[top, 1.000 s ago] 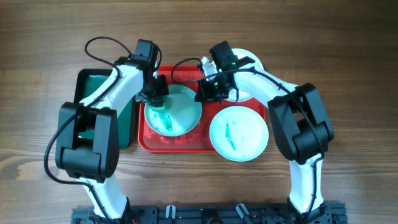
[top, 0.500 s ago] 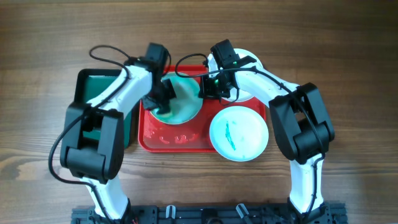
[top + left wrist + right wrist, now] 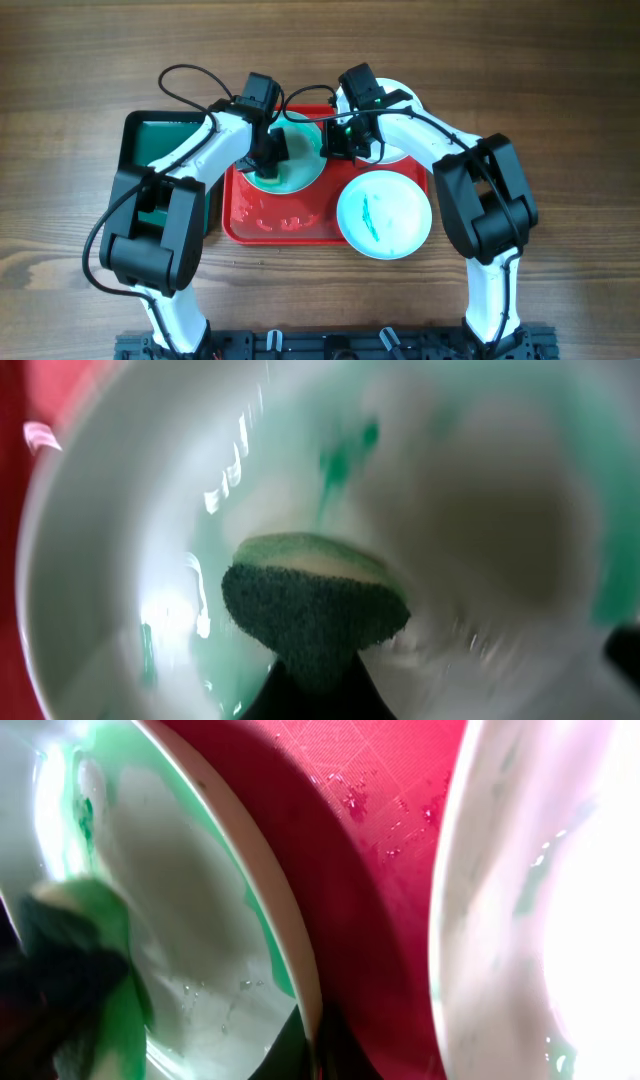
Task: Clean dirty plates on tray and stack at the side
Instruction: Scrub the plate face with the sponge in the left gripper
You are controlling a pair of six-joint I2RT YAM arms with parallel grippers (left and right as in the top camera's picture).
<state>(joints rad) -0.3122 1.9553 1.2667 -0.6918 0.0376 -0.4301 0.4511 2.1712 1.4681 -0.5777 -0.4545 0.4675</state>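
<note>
Fingers (image 3: 271, 150) pinching sponge (image 3: 315, 610), three plates (image 3: 300, 172) (image 3: 384, 213) (image 3: 410, 100), one tray (image 3: 280, 226)

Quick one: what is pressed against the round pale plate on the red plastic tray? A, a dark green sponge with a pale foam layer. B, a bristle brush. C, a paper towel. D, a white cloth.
A: the left wrist view shows a dark green sponge with a pale foam layer pressed onto the green-smeared round pale plate, which sits on the red plastic tray.

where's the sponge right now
Overhead, the sponge is in the left gripper, pressed on the plate at the back of the red tray; the right gripper holds that plate's right rim.
</note>
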